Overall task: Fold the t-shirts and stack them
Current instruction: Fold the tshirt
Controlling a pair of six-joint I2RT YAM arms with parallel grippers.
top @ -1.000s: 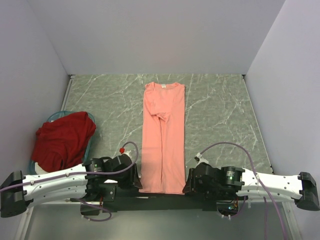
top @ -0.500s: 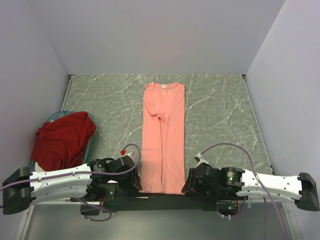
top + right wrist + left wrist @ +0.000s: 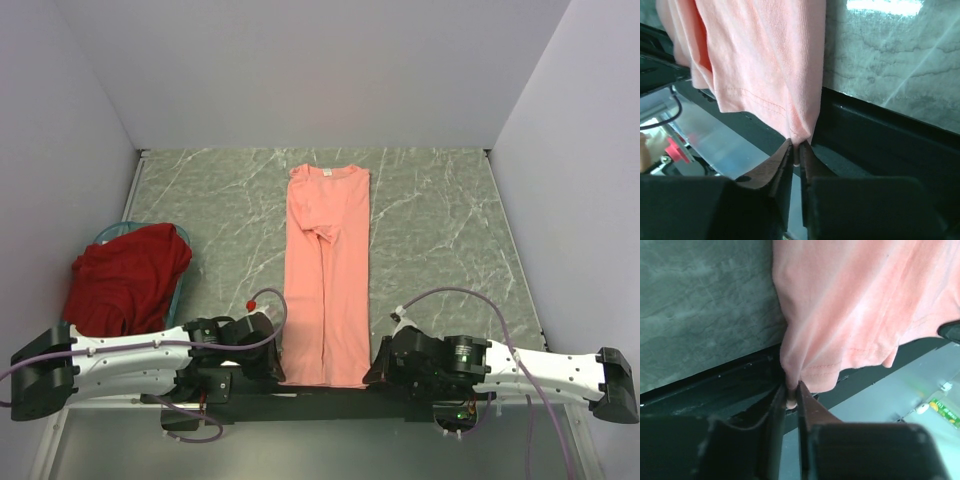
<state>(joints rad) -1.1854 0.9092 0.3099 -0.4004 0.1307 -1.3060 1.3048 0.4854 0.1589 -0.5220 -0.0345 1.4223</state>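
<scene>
I see the pink shirt (image 3: 326,275) lying as a long, narrow strip down the middle of the overhead frame. It rests on the green marbled surface (image 3: 440,230), with its collar toward the top and its hem at the bottom. The hem reaches the black rail (image 3: 320,398) that runs along the lower edge of the surface.

Both of my arms sit low at the bottom of the frame, one on each side of that hem. In the left wrist view, the left claw (image 3: 792,390) is closed tight on the hem's left corner. The cloth is bunched into a small peak between the two fingers, and the stitched edge sags beside it over the rail. In the right wrist view, the right claw (image 3: 796,147) is closed the same way on the hem's right corner. There the fabric is drawn down to a point between the fingers, with the folded edge rising straight up the frame beside the marbled surface.

At the left of the overhead frame, the dark red shirt (image 3: 128,280) is heaped unfolded in a teal basket (image 3: 184,262). It spills over the basket's rim and lies well apart from the pink shirt, just above my left arm.
</scene>
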